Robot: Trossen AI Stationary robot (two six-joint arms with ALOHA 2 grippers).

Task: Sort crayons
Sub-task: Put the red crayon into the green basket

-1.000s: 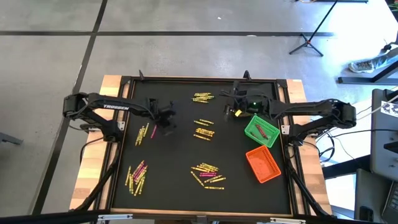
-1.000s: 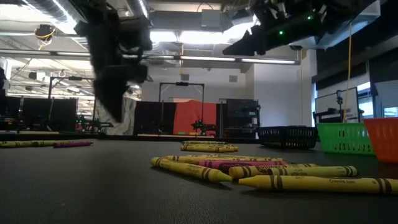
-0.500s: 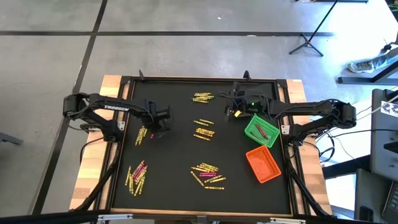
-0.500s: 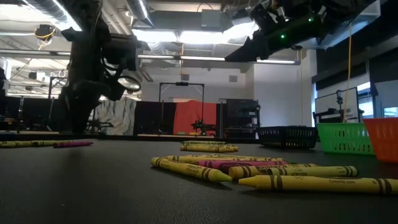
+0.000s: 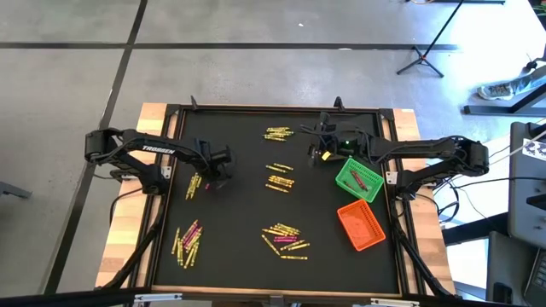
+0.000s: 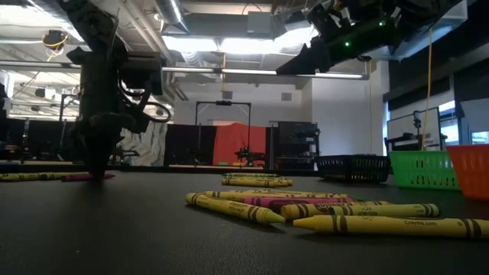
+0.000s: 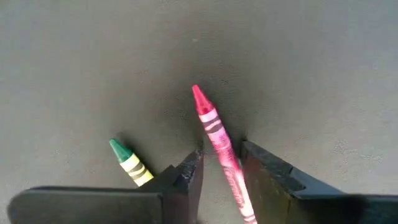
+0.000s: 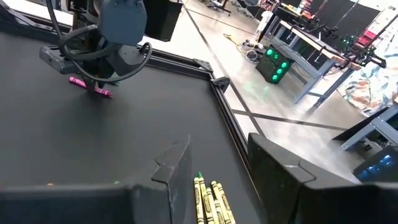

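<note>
Left hand (image 7: 219,171) straddles a pink crayon (image 7: 217,143) on the surface (image 7: 298,68), fingers spread, ready to pinch it.

Five loose clusters of crayons (image 5: 282,181) on the black table (image 5: 239,247); three small bins: black (image 5: 348,145), green (image 5: 358,178), orange (image 5: 360,226); two arms.

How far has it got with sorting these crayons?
A few crayons already lie in the green bin. The left gripper is down on the table with its fingers either side of a pink crayon. Several piles are left.
</note>
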